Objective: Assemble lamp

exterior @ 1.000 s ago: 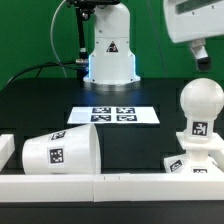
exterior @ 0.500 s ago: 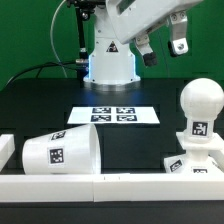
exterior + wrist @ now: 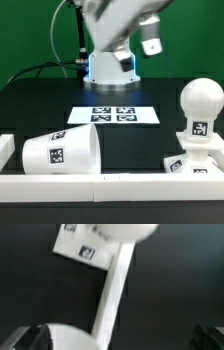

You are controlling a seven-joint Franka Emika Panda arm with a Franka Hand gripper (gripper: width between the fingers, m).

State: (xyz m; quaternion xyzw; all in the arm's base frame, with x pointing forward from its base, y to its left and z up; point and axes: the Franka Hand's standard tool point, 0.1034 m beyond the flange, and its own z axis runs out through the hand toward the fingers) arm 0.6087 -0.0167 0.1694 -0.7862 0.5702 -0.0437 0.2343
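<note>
The lamp shade (image 3: 60,151) lies on its side at the front of the exterior view's left, against the white rail. The bulb (image 3: 201,103) stands upright on the wedge-like base (image 3: 187,163) at the exterior view's right. My gripper (image 3: 150,36) hangs high above the table, blurred, well apart from all the parts. In the wrist view my gripper (image 3: 122,340) is open and empty, with dark fingers (image 3: 30,338) at the frame's edges. That blurred view also shows the bulb head (image 3: 126,229), the tagged base (image 3: 84,249) and part of the shade (image 3: 68,337).
The marker board (image 3: 114,115) lies flat mid-table in front of the arm's white pedestal (image 3: 110,62). A white rail (image 3: 110,186) runs along the table's front edge; it also shows in the wrist view (image 3: 117,294). The table top is black.
My gripper has swung from the exterior view's upper right toward the middle, staying high. The shade, bulb and base have not moved.
</note>
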